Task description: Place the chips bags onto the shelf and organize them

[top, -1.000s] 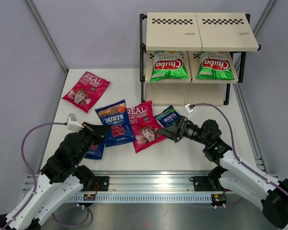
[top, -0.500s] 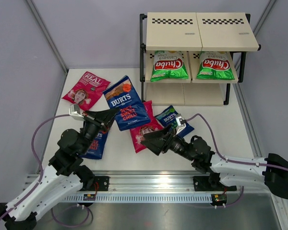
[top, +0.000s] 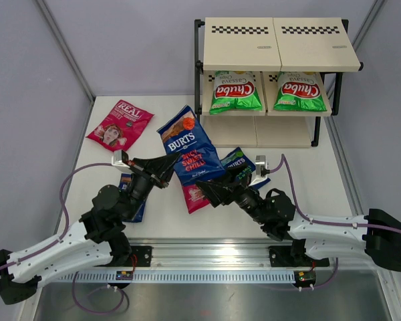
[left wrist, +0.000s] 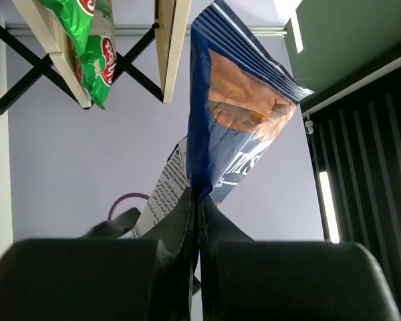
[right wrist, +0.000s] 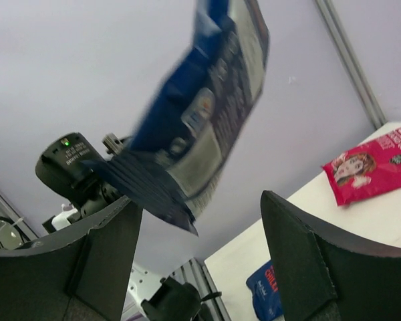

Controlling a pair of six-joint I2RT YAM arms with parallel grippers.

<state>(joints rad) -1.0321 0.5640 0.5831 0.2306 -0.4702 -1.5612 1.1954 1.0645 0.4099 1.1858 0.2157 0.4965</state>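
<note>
the burts bag (top: 189,148) has lifted higher, clenched by left gripper (top: 176,162); right gripper (top: 210,190) open nearby.

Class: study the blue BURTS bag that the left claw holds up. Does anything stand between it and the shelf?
Nothing visible does. The BURTS bag hangs in the air close to the shelf; two Chuba bags occupy its middle tier.

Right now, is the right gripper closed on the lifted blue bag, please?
No, the right gripper stands wide open, while the left gripper pinches the blue bag by its edge.
</note>
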